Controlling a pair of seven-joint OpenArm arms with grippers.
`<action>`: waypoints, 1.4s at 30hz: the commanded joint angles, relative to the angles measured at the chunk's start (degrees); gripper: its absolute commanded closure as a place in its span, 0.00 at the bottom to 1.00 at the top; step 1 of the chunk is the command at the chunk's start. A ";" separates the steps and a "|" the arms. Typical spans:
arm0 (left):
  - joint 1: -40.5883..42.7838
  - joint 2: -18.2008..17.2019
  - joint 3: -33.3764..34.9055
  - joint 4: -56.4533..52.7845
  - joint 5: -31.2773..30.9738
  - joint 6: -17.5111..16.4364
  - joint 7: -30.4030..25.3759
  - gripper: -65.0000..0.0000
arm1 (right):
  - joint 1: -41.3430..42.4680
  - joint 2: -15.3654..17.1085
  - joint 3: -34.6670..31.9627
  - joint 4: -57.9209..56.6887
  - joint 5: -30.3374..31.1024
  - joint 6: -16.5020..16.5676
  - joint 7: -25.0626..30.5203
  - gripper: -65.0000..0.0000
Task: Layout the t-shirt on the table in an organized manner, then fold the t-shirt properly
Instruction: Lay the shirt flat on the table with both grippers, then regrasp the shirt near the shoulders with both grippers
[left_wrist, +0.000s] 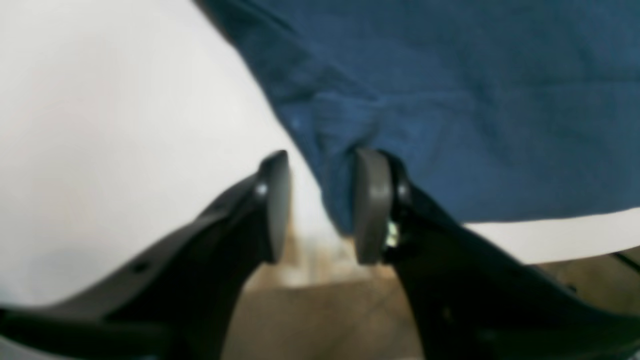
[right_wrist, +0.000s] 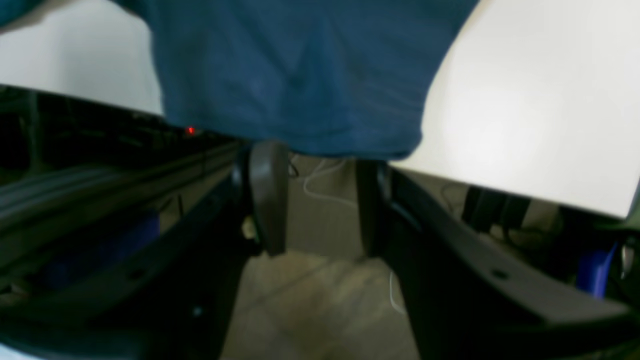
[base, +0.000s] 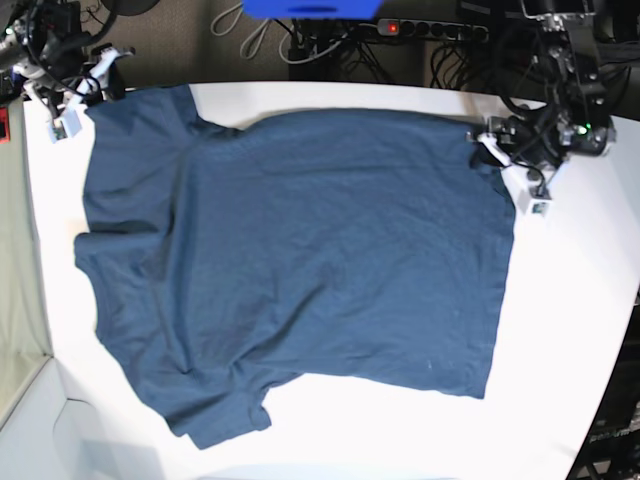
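T-shirt (base: 310, 270): spread nearly flat across the white surface (base: 560, 330), sleeves rumpled, no fold begun. Left hand (left_wrist: 320, 205): parted, hem corner below its pads. Right hand (right_wrist: 312, 200): parted at sleeve edge. Layout nearly complete; folding remains.

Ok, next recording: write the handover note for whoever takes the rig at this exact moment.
Left hand: open at the hem corner of the dark navy-blue short-sleeved t-shirt, both pads above the cloth, nothing clamped.
Right hand: open at a sleeve edge that overhangs the far edge of the large white matte table; no grip visible.
Shirt: spread nearly flat across the table, collar end toward the base view's left, some wrinkles, near sleeve slightly rumpled.
Done: layout mostly.
Left: smooth it, then all folds.
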 joint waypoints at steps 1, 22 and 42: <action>0.42 -0.64 -2.10 3.24 -0.14 0.03 -0.45 0.65 | -0.40 0.32 1.59 0.97 0.66 0.01 0.86 0.64; -19.71 1.56 -13.00 -6.17 -12.80 0.03 -2.03 0.65 | 19.12 -3.11 21.55 0.70 0.48 0.01 0.33 0.63; -16.46 -6.35 5.02 -35.44 -4.10 0.12 -18.21 1.00 | 38.37 1.90 -5.35 -22.51 0.31 0.01 5.08 0.98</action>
